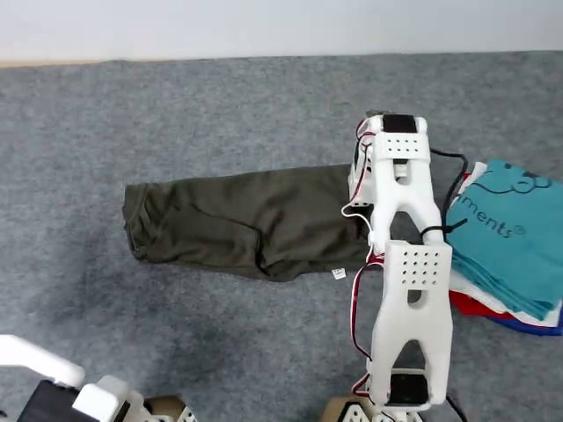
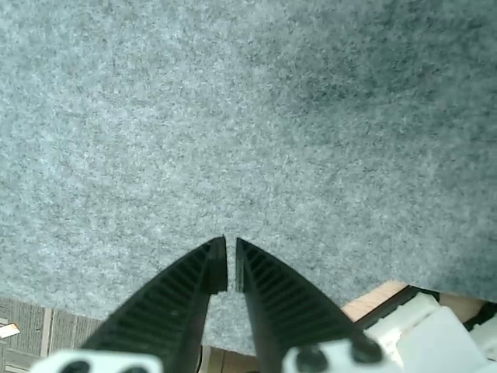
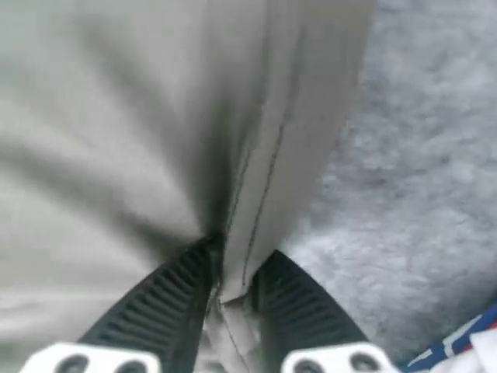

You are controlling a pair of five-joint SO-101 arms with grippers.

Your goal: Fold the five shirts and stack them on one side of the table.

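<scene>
While stretched straight out from the near edge, bends down at the wrist of the right arm [image 1: 405, 264] over the olive shirt [image 1: 237, 224]. Pinches the shirt's end nearest the stack of folded shirts [image 1: 506, 237] in the right gripper [image 3: 233, 287]; lies flat mid-table otherwise. Holds the left gripper [image 2: 231, 260] pressed almost together, empty, above bare grey felt [image 2: 233, 93].

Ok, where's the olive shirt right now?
In the high view, the olive shirt lies mid-table, just left of the folded shirt stack, its near-stack edge pinched by the right gripper.
</scene>
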